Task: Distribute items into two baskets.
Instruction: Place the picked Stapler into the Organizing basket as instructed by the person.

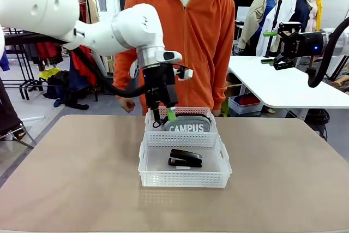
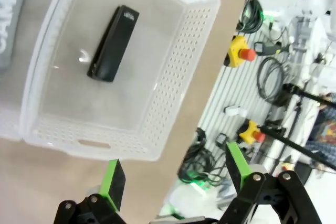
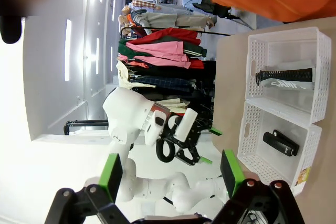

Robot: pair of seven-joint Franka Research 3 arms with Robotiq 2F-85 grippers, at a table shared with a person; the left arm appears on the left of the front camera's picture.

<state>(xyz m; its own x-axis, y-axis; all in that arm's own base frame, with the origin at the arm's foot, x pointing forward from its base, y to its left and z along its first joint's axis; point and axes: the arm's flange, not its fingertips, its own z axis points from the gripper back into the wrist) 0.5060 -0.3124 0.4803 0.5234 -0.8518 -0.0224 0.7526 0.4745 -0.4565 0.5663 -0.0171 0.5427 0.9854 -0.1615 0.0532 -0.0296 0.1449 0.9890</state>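
Observation:
Two white lattice baskets stand end to end mid-table. The far basket [image 1: 150,121] holds the grey "CAMPUS" pouch [image 1: 188,126]; the near basket [image 1: 185,179] holds the black stapler [image 1: 185,158]. My left gripper [image 1: 163,118] hangs open just above the far basket's left end, with nothing between its fingers. The left wrist view looks down past my left gripper [image 2: 176,177] on the stapler [image 2: 113,43] in its basket [image 2: 173,85], with the pouch [image 2: 10,19] at the corner. My right gripper [image 1: 267,47] is open, raised high at the right. The right wrist view shows my right gripper [image 3: 170,174], the pouch [image 3: 286,77] and the stapler [image 3: 281,142].
A person in an orange hoodie [image 1: 188,36] stands at the far edge, one hand [image 1: 127,105] just beyond the table. The tan tabletop [image 1: 71,173] lies bare on both sides of the baskets. A white table [image 1: 283,88] stands behind at the right.

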